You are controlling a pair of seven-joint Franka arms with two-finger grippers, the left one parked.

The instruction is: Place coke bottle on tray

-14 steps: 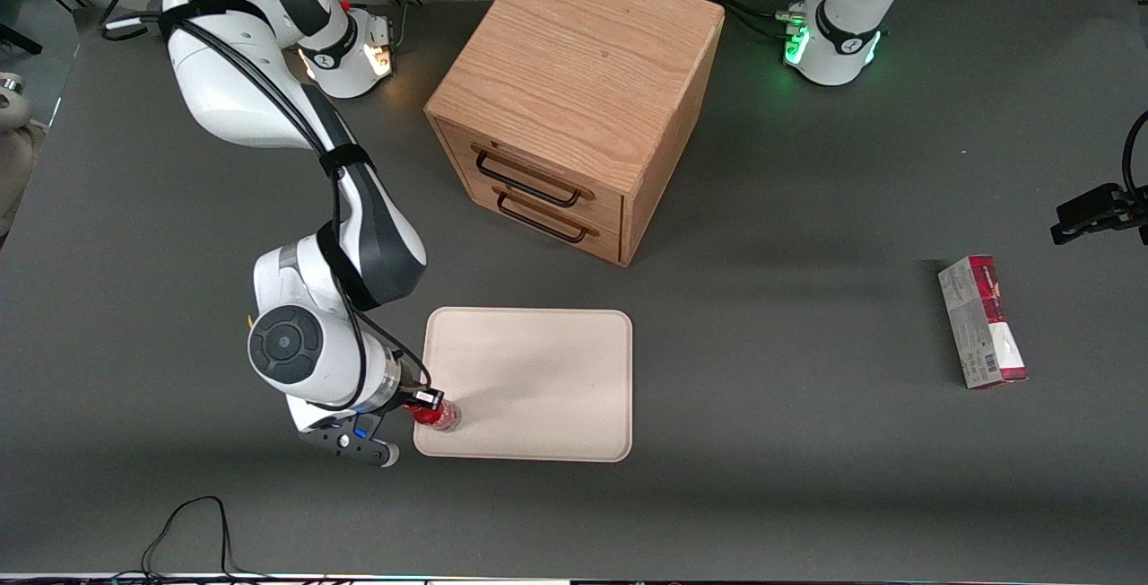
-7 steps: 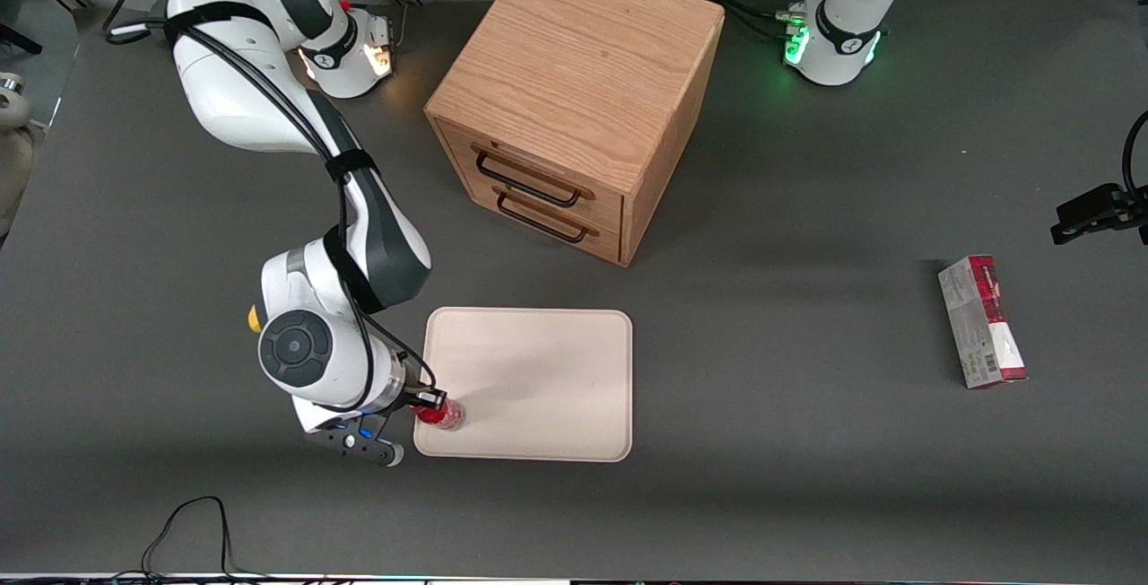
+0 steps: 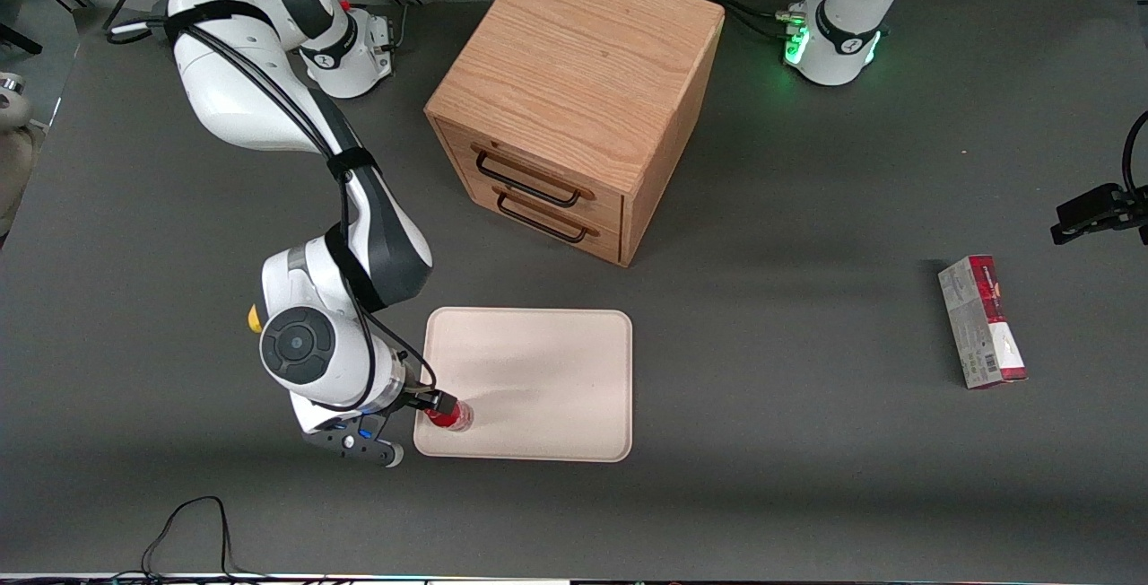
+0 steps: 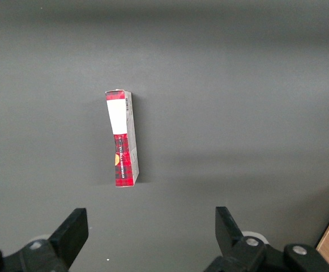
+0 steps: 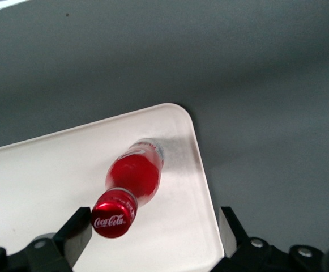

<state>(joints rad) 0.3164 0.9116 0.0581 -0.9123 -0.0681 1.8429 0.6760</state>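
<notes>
Front view, coke bottle (image 3: 450, 417) standing on cream tray (image 3: 547, 370) near its lower-left corner, lower left of frame, gripper (image 3: 432, 405) spread wide around the bottle, fingers apart from it.

The front view looks steeply down on the table (image 3: 762, 316); both wrist views face downward, close.

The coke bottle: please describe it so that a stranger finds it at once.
Find the cream tray in front of the wooden drawer cabinet. The coke bottle stands on its corner nearest the open gripper: small, red-capped, the tray's only object.
</notes>
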